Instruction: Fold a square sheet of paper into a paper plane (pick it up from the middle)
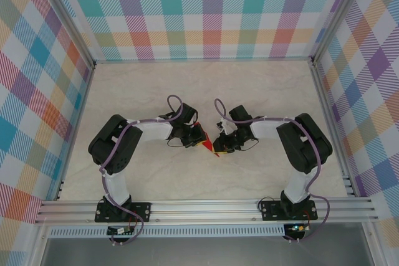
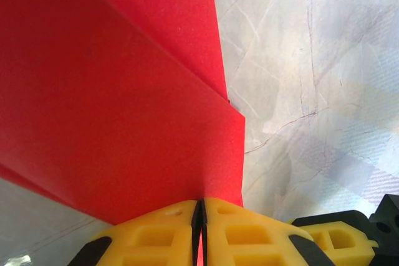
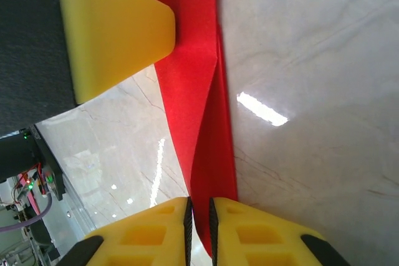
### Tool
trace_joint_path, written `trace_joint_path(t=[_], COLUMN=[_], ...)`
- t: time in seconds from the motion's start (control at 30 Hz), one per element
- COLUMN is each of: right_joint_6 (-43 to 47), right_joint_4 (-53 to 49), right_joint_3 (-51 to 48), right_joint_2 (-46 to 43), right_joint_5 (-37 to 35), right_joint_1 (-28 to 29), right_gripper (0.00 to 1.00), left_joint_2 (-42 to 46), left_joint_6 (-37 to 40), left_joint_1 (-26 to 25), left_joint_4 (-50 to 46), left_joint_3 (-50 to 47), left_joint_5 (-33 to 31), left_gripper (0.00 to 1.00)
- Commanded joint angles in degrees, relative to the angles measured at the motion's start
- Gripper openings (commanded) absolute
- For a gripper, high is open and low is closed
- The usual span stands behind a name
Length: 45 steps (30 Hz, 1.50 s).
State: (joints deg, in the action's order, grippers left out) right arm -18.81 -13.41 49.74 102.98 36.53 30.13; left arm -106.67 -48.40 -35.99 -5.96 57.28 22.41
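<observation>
One pinch grips the thin, limp red paper [image 2: 124, 104]: the left gripper [image 2: 199, 216] clamps a folded edge between closed fingertips [image 2: 159, 235], likely its stiffest part.

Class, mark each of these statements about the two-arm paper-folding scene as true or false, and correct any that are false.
1. The left gripper is shut on the red paper. True.
2. The red paper is a flat, unfolded sheet. False: it shows creases and overlapping layers.
3. The right gripper is open and away from the paper. False: its yellow fingers are slightly open around an edge of the paper.
4. The table has a pale, marble-like surface. True.
5. The walls around the table are plain white. False: they carry a multicoloured plaid pattern.
</observation>
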Motion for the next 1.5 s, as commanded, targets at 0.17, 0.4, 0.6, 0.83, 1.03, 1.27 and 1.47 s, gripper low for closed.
trace_joint_path(t=[0.17,0.4,0.6,0.83,1.03,1.27,1.47], right_joint_6=[-0.01,-0.86,-1.81,-3.3,-5.49,-6.47,-6.49], right_joint_4=[-2.44,-3.41,-3.36,-7.46,-7.83,-9.94,-12.27], right_joint_3=[1.07,0.98,0.54,1.72,5.28,10.0,10.12], right_joint_2=[1.61,1.27,-2.61,-9.4,-7.03,-0.48,0.46], right_joint_5=[-4.66,-6.65,-4.82,-14.58,-15.3,-17.47,-20.59], right_joint_1=[0.19,0.0,0.02,2.69,8.63,10.37,10.35], right_gripper=[0.08,0.07,0.15,0.26,0.24,0.18,0.15], left_joint_2=[-3.28,-3.65,-4.06,-4.39,-4.45,-4.5,-4.86], left_joint_6=[-0.03,0.07,0.11,0.02,0.1,0.06,0.24], left_joint_1=[-0.22,-0.22,-0.22,-0.22,-0.22,-0.22,-0.14], left_joint_4=[-6.61,-7.35,-7.49,-7.58,-8.02,-8.19,-8.43], left_joint_3=[-0.63,-0.5,-0.38,-0.14,0.11,0.09,0.29], left_joint_5=[-6.02,-6.59,-6.55,-6.26,-6.33,-6.42,-6.46], left_gripper=[0.12,0.12,0.12,0.12,0.12,0.12,0.12])
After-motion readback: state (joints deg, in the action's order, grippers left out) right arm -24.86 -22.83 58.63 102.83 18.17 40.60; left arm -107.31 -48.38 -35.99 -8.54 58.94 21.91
